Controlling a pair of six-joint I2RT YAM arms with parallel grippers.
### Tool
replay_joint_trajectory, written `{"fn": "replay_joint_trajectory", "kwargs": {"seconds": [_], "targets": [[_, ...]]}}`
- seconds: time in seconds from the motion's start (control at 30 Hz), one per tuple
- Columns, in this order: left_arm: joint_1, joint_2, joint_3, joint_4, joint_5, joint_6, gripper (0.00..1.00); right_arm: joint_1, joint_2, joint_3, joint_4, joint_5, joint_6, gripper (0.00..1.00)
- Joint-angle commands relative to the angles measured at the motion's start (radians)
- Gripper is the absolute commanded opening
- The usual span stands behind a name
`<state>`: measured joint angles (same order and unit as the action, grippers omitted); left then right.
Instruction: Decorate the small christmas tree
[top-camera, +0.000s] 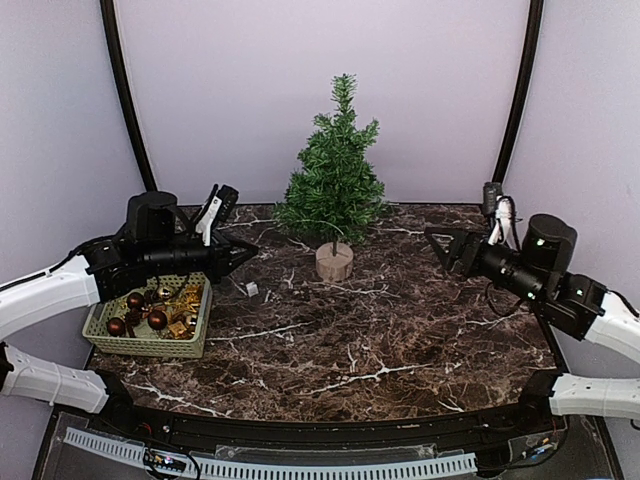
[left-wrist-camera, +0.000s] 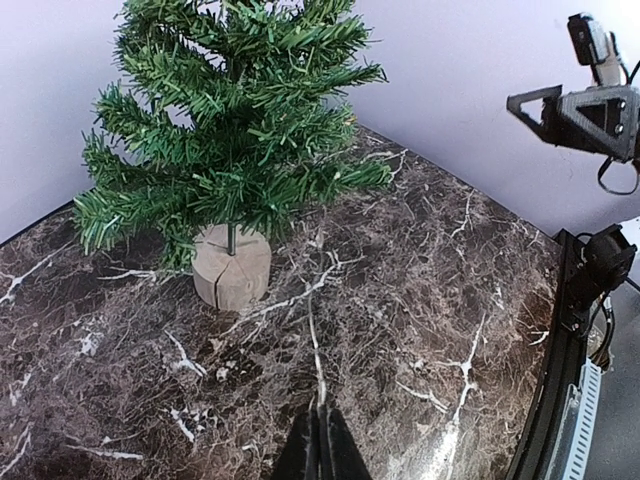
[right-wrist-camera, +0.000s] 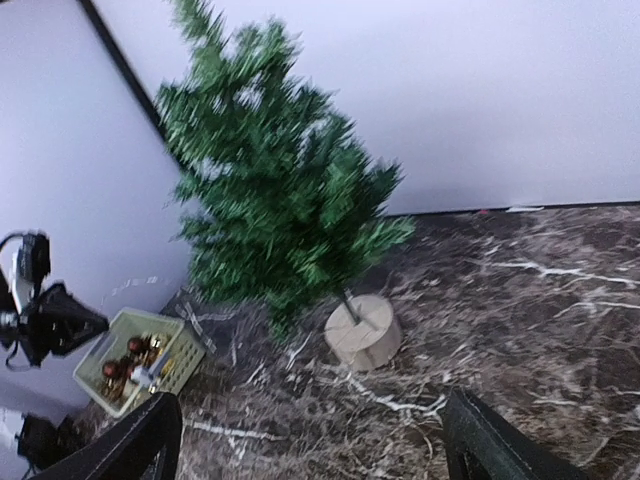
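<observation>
The small christmas tree (top-camera: 336, 175) stands upright at the back middle of the marble table on its round wooden stump (top-camera: 334, 262). No ornament shows on its branches. My left gripper (top-camera: 250, 250) hovers left of the stump, above the table, shut, with a small white thing hanging from it; the left wrist view shows its jaws (left-wrist-camera: 322, 425) pressed together over bare marble, with the tree (left-wrist-camera: 230, 130) ahead. My right gripper (top-camera: 437, 248) hangs right of the tree, open. In the right wrist view its fingers (right-wrist-camera: 150, 445) spread wide with nothing between them, facing the tree (right-wrist-camera: 280, 190) and stump (right-wrist-camera: 362, 330).
A pale green basket (top-camera: 150, 349) with several brown and gold ornaments (top-camera: 157, 319) sits at the left edge, under the left arm; the right wrist view also shows the basket (right-wrist-camera: 178, 362). A small white thing hangs below the left gripper, above the marble table (top-camera: 400, 340).
</observation>
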<state>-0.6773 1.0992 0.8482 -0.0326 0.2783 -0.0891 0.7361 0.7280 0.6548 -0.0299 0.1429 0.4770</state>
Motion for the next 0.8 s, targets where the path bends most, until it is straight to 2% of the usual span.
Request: {"fn": "replay_joint_trajectory", "kwargs": {"seconds": [0.0,0.1,0.23,0.33,0.47,0.6,0.67,0.77], "targets": [[-0.003,-0.041,0.028,0.0,-0.004,0.016,0.04,0.099,0.141,-0.095,0.322,-0.179,-0.014,0.91],[-0.003,-0.042,0.037,-0.003,0.007,0.01,0.04,0.212,0.254,-0.124,0.49,-0.038,-0.045,0.9],[-0.004,-0.044,0.042,-0.001,0.023,0.004,0.04,0.276,0.425,-0.109,0.668,0.056,-0.065,0.9],[-0.003,-0.042,0.052,-0.009,0.025,0.009,0.04,0.31,0.558,-0.063,0.759,0.102,-0.097,0.9],[-0.003,-0.04,0.071,-0.029,0.03,0.022,0.04,0.342,0.702,-0.001,0.838,0.278,-0.089,0.86],[-0.003,-0.052,0.077,-0.033,0.041,0.024,0.04,0.346,0.814,0.05,0.941,0.283,-0.105,0.82],[-0.003,-0.054,0.084,-0.039,0.043,0.022,0.04,0.359,0.856,0.089,0.939,0.326,-0.112,0.78],[-0.003,-0.058,0.093,-0.052,0.041,0.023,0.04,0.368,0.902,0.112,0.94,0.453,-0.088,0.65]]}}
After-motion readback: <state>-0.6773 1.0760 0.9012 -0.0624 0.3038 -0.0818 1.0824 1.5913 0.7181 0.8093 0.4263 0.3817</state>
